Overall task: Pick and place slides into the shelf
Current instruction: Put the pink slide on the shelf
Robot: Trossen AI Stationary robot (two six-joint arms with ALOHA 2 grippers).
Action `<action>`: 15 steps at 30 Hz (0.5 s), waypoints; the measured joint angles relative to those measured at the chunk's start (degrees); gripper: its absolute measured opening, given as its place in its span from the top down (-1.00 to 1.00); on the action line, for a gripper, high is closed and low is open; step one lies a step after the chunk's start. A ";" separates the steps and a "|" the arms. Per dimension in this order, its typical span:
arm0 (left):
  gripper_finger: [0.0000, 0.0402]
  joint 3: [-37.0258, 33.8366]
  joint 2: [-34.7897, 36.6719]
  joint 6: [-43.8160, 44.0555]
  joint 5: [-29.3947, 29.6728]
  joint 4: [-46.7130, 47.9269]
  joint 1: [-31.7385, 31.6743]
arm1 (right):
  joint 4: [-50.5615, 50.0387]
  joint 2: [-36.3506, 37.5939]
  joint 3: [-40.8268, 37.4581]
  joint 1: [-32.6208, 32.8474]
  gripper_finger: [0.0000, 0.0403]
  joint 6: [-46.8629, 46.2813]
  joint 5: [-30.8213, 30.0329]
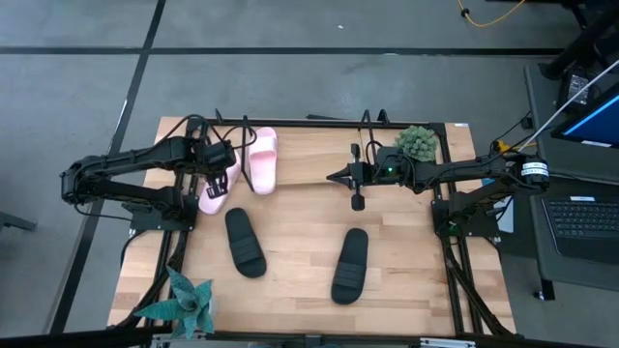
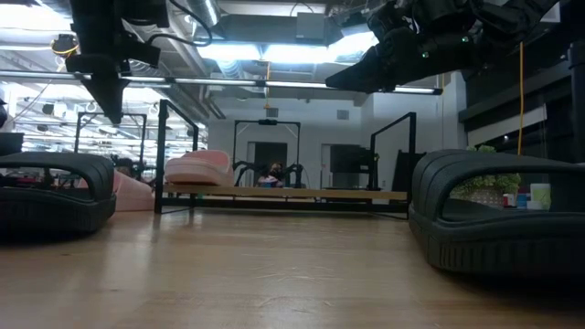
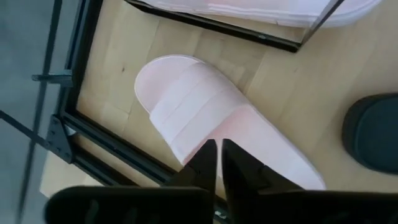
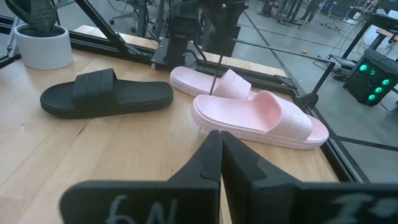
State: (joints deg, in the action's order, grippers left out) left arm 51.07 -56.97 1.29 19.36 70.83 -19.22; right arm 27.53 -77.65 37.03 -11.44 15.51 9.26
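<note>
**Operator 1:** Left gripper [image 1: 219, 166] first: we read its fingers [image 3: 208, 163] as pressed together with nothing between them, poised directly over a pale pink slide [image 3: 211, 121] that lies on the tabletop [image 1: 290, 232] just beside the shelf [image 1: 309, 180].

**Operator 2:** Confirmed. Right gripper [image 1: 340, 177] is likewise clenched and empty; we see it raised above the shelf's middle, its tips [image 4: 214, 155] meeting in a point.

**Operator 1:** Moving outward, we note the second pale pink slide [image 1: 262, 159] resting on the shelf board, at the left end.

**Operator 2:** We locate one black slide [image 1: 246, 242] on the tabletop, left of centre, and the other black slide [image 1: 350, 264] to its right, well apart. Neither touches the shelf.

**Operator 1:** At the margins, we record a potted plant [image 1: 184, 302] on the near left corner and a green bushy plant [image 1: 419, 142] at the far right.
</note>
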 joint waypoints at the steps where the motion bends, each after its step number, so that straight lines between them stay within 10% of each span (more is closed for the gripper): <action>1: 0.85 -0.01 0.00 -0.71 0.45 0.05 0.00 | 0.00 0.00 0.00 -0.01 0.96 0.01 0.00; 15: 0.31 -3.55 0.00 -10.66 1.41 -1.88 0.00 | -0.12 0.00 0.00 0.00 0.96 0.00 0.00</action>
State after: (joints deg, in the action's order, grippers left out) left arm 47.52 -56.97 -9.37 20.77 68.95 -19.22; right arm 27.42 -77.65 37.04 -11.44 15.51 9.26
